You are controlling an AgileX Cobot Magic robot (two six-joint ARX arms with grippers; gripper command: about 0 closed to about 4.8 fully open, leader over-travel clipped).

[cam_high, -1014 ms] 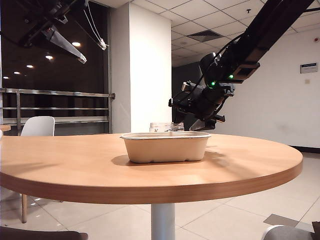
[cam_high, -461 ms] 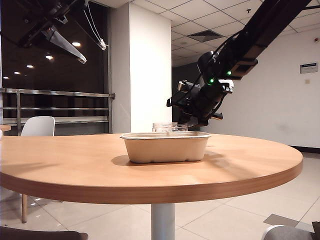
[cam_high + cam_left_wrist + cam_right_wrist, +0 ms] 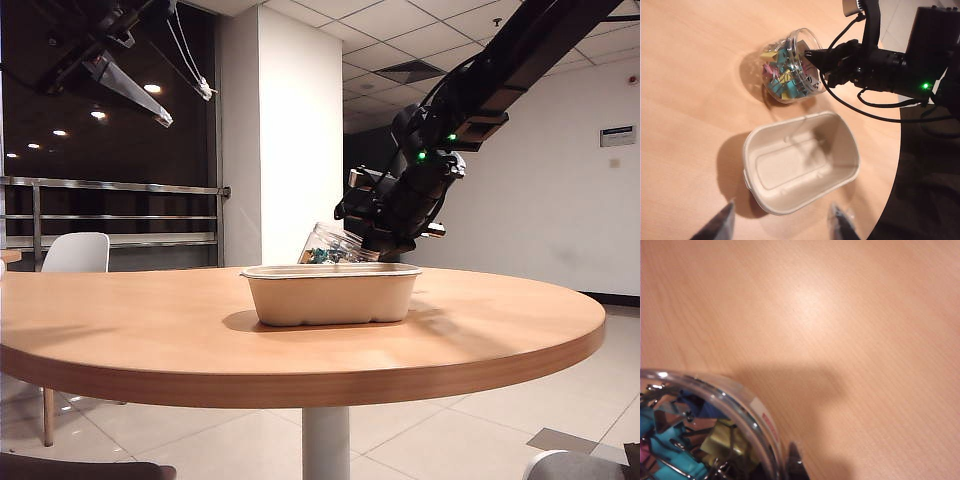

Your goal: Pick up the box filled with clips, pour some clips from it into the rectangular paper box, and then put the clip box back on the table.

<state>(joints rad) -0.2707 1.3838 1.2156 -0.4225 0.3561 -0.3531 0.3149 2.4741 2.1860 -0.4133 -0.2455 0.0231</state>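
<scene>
The box filled with clips (image 3: 790,67) is a clear round jar beside the rectangular paper box (image 3: 790,167), which has nothing in it. Multicoloured clips (image 3: 781,80) show through the jar's wall. My right gripper (image 3: 812,55) is shut on the jar's rim, one finger (image 3: 795,462) outside the wall. In the exterior view the jar (image 3: 333,245) is tilted behind the paper box (image 3: 330,295), its base hidden, with the right gripper (image 3: 372,238) on it. My left gripper (image 3: 782,227) is open, high above the table (image 3: 690,75), and holds nothing.
The round wooden table (image 3: 150,330) ends close to the paper box on the right arm's side (image 3: 885,165). A white chair (image 3: 75,252) stands beyond the table's far left. The left arm (image 3: 110,60) hangs high at the upper left.
My right gripper has shut on the jar's rim and tilted the jar, which now shows higher behind the paper box. The left arm has kept still.
</scene>
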